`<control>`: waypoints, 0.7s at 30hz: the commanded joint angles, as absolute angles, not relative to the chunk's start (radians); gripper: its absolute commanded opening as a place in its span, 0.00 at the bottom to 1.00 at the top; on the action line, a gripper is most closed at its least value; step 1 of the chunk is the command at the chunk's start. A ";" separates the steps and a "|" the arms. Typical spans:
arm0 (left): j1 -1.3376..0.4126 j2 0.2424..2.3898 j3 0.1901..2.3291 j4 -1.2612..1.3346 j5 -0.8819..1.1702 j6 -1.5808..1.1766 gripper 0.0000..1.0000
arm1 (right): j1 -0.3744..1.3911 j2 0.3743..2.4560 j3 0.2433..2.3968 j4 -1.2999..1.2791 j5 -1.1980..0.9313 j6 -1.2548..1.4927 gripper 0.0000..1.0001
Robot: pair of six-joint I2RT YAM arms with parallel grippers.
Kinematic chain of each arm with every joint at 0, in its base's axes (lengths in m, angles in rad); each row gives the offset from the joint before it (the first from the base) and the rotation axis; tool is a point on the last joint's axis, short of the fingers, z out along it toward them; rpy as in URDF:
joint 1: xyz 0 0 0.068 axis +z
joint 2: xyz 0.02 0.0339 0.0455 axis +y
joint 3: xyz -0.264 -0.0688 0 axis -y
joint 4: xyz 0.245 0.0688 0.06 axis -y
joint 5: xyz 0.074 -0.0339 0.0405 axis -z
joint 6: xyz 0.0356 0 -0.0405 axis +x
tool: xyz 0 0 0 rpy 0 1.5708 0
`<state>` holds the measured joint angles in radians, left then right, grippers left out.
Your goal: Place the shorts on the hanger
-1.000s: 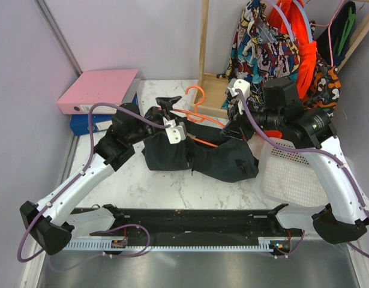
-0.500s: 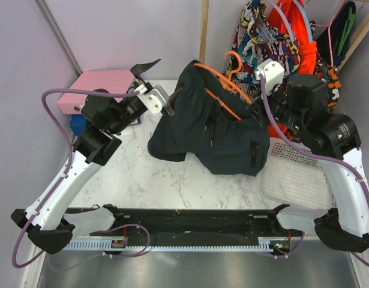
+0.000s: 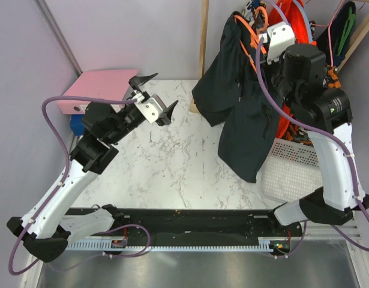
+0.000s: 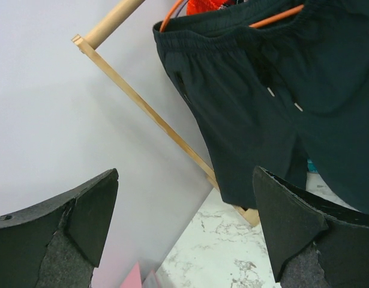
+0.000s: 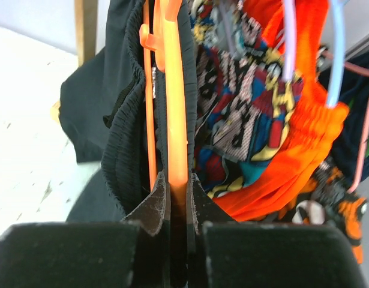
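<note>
1. The right gripper (image 5: 178, 199) has its jaws pressed together on a bar of the orange hanger (image 5: 174, 90), holding it high above the far right corner of the tabletop (image 3: 166, 162).
2. The black shorts (image 3: 241, 114) are on that hanger. Their waistband is gathered along its arms, and the legs dangle clear of the marble toward the white perforated basket (image 3: 292, 174) at the right edge.
3. From the right wrist, the hanger runs straight away from the fingers and is seen edge-on, with the shorts' fabric to the left of the bar. The comic-print garment (image 5: 238, 108) and the bright orange garment (image 5: 292, 138) hang just to its right, under a light blue hanger (image 5: 337, 48).
4. I'd say what remains is hooking the load in among those clothes, so the coming move goes further right and back, which the right arm alone can do.
5. The left gripper (image 3: 153, 96) is spread wide and empty near the far left corner. It is well apart from the shorts, which lie to its right and higher, beside the wooden rack post (image 4: 166, 129).
</note>
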<state>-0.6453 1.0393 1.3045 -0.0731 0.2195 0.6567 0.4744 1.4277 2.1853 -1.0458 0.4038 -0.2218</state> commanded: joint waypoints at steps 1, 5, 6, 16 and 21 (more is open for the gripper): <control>-0.641 1.005 1.279 -0.057 0.218 0.598 0.99 | 0.459 1.482 2.309 -0.904 0.462 -0.285 0.00; -0.641 0.977 1.259 -0.058 0.221 0.578 0.99 | 0.404 1.564 2.385 -0.836 0.419 -0.302 0.00; -0.641 0.971 1.255 -0.060 0.219 0.577 0.99 | 0.382 1.584 2.426 -0.833 0.405 -0.292 0.00; -0.641 0.887 1.141 -0.072 0.218 0.592 0.99 | 0.253 1.715 2.490 -0.739 0.242 -0.221 0.00; -0.641 0.874 1.123 -0.074 0.215 0.571 0.99 | 0.223 1.743 2.502 -0.661 0.212 -0.242 0.00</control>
